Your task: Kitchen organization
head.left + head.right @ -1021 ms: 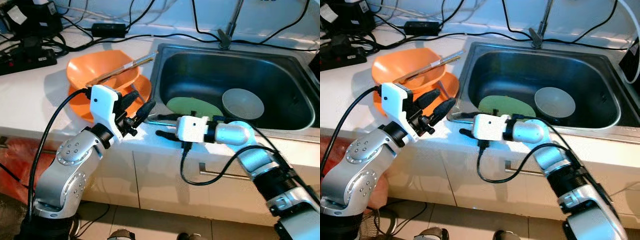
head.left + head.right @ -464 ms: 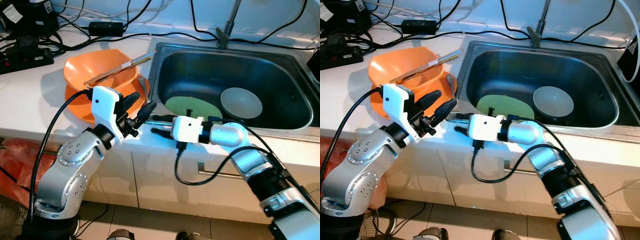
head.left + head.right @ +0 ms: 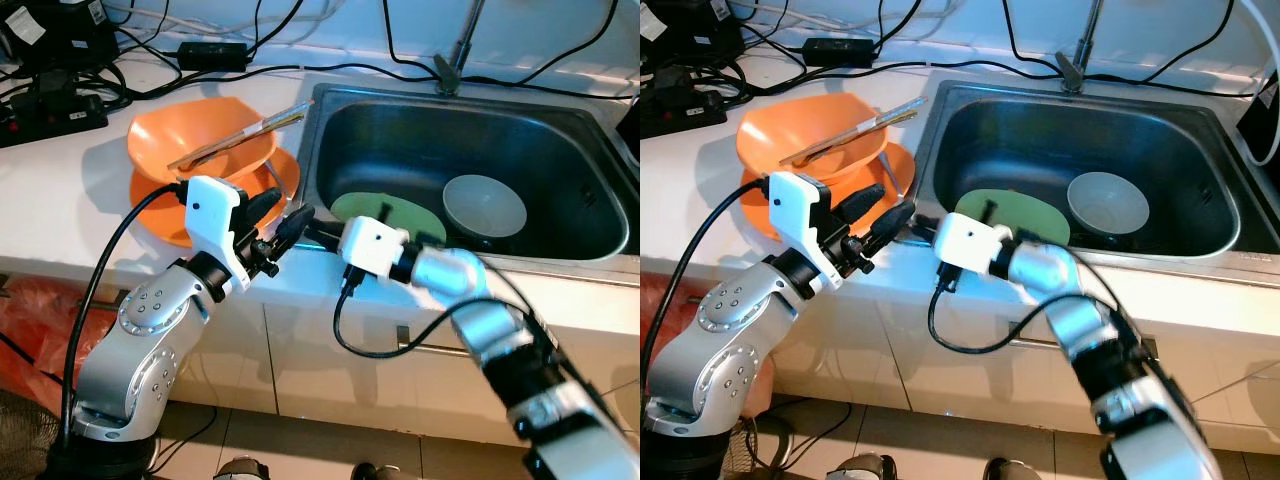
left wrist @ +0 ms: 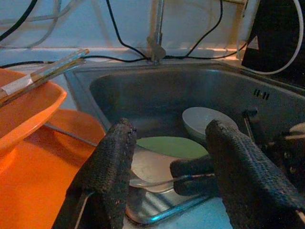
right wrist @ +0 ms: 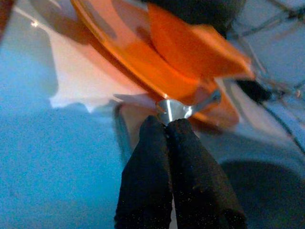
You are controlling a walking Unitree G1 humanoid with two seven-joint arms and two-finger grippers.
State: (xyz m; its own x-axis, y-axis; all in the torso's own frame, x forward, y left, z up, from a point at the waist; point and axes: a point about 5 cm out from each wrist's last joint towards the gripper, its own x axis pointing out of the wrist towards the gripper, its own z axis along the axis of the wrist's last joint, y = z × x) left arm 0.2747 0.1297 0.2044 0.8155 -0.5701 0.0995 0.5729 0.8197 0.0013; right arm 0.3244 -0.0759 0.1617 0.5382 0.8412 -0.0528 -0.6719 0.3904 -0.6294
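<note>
My right gripper (image 3: 318, 236) is shut on a thin metal spoon (image 4: 148, 168) at the sink's front left corner; its silver end shows between the black fingertips (image 5: 172, 110). Just to its left my left gripper (image 3: 284, 212) stands open, fingers (image 4: 112, 167) spread on either side of the spoon and the right fingertips. An orange bowl (image 3: 200, 145) with chopsticks (image 3: 240, 135) across it rests on an orange plate (image 3: 165, 215) on the white counter. In the steel sink (image 3: 560, 255) lie a green plate (image 3: 388, 208) and a pale bowl (image 3: 484, 205).
A faucet (image 3: 455, 55) rises behind the sink. Black cables and a power strip (image 3: 55, 108) crowd the counter's back left. The counter's front edge drops to white cabinets with a bar handle (image 3: 420, 345). Red cloth (image 3: 40, 310) lies on the floor at the left.
My right gripper has moved left along the sink's front edge, up to the left gripper's open fingers, and has shut on the spoon. The left arm has barely shifted.
</note>
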